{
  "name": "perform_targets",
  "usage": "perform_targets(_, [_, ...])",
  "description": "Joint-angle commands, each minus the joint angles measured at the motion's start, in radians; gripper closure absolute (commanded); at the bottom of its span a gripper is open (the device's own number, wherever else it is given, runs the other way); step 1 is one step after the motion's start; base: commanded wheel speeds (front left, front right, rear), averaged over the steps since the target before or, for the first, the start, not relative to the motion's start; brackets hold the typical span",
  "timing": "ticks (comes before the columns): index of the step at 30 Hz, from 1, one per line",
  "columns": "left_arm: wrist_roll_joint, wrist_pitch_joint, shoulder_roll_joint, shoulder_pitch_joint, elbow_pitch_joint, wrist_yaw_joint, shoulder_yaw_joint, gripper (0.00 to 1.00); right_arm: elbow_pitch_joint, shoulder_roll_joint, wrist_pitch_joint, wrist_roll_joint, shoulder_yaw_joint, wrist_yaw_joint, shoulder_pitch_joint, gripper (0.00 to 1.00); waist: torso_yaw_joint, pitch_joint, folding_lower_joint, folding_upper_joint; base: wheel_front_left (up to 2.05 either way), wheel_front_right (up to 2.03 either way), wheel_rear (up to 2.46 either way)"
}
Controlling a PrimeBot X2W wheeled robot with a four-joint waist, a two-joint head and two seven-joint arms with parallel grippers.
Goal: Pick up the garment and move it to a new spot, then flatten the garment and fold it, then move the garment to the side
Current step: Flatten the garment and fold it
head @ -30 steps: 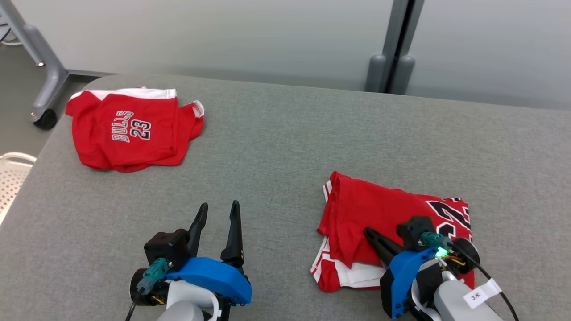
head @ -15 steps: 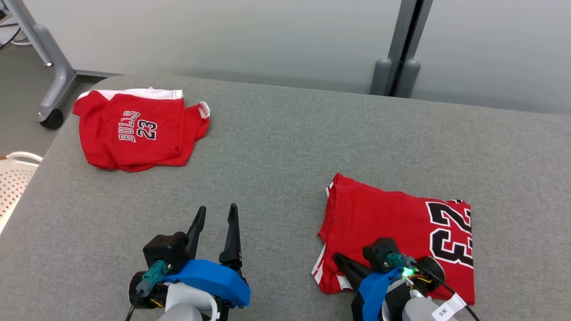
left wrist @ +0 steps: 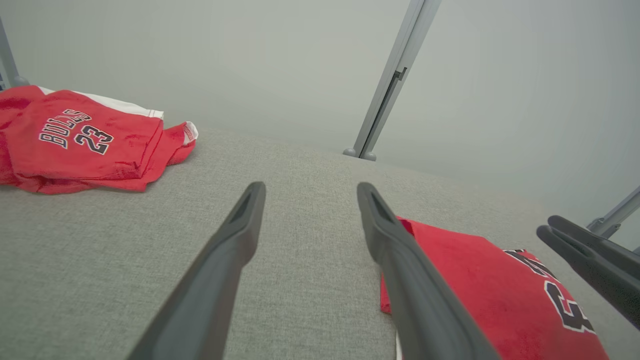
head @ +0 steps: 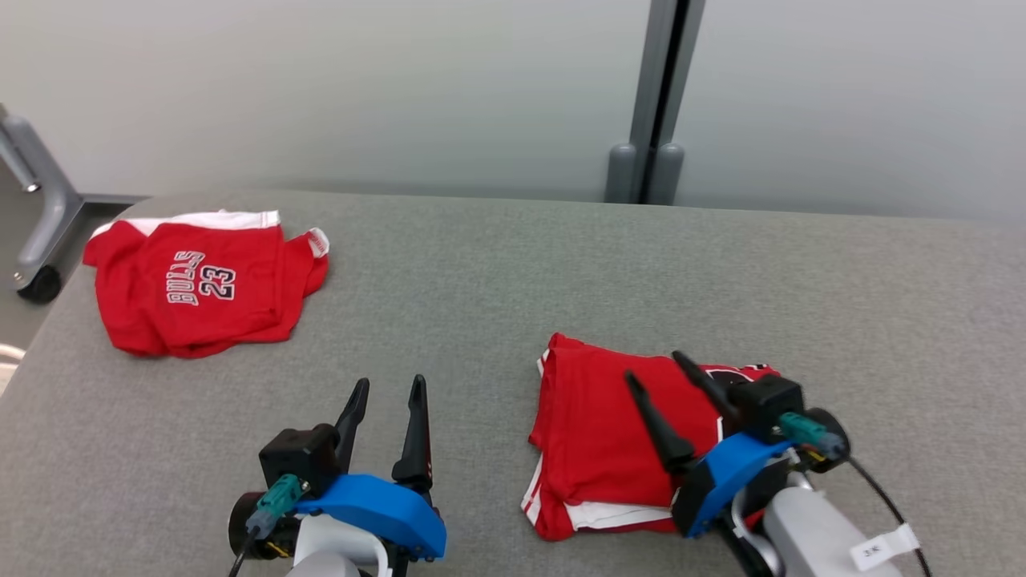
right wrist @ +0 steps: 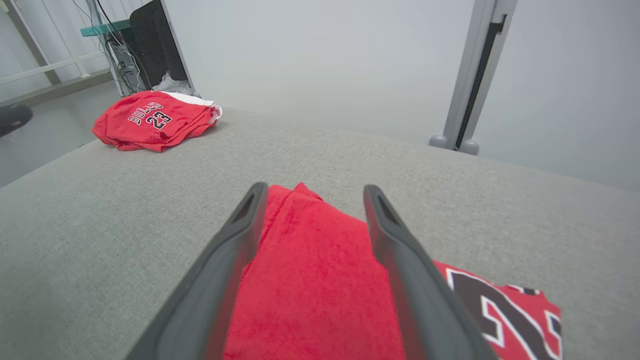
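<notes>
The garment [head: 593, 433] is a red jersey with white trim and a black number, lying folded on the grey table [head: 513, 264] at the near right. My right gripper [head: 653, 366] hovers open over its right half, with nothing between its fingers; the right wrist view has that gripper [right wrist: 315, 187] above the red cloth [right wrist: 310, 280]. My left gripper [head: 390, 381] stands open over bare table to the garment's left. The left wrist view shows that gripper [left wrist: 310, 186] open, the garment [left wrist: 475, 280] to its right, and the right gripper's fingers [left wrist: 590, 260] at the edge.
A second red garment [head: 192, 280] printed BULLS 23 lies crumpled at the table's far left corner; the right wrist view shows this heap [right wrist: 150, 120] too. A grey post [head: 649, 96] rises behind the table. A wheeled stand leg [head: 36, 240] sits off the left edge.
My right gripper has opened and let go of the garment, and now points forward above it. The head view has shifted. The left gripper has moved slightly.
</notes>
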Motion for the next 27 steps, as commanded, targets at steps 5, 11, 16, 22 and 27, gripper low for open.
perform_targets(5, [0.016,-0.021,-0.012,-0.028,0.024,-0.010,0.023,0.00,-0.089,-0.005,-0.017,-0.112,-0.176,0.000,0.074,0.00,-0.053,-0.033,0.0001,0.0001,0.00,0.00,0.00])
perform_targets(11, [0.035,-0.031,-0.018,-0.008,0.057,-0.021,0.051,0.00,-0.194,0.023,-0.010,-0.183,-0.323,0.000,0.162,0.00,-0.076,-0.043,0.0001,0.0001,0.00,0.00,0.00])
perform_targets(16, [0.057,-0.034,-0.025,0.027,0.075,-0.028,0.110,0.00,-0.297,0.048,0.019,-0.211,-0.406,0.000,0.250,0.00,-0.089,-0.048,0.0001,0.0001,0.00,0.00,0.00])
perform_targets(22, [0.103,-0.034,-0.028,0.088,0.069,-0.041,0.171,0.00,-0.380,0.054,0.051,-0.190,-0.429,0.000,0.325,0.00,-0.098,-0.049,0.0001,0.0001,0.00,0.00,0.00])
perform_targets(27, [0.136,-0.034,-0.022,0.113,0.075,-0.046,0.205,0.00,-0.405,0.054,0.062,-0.154,-0.430,0.000,0.349,0.00,-0.099,-0.047,0.0001,0.0001,0.00,0.00,0.00])
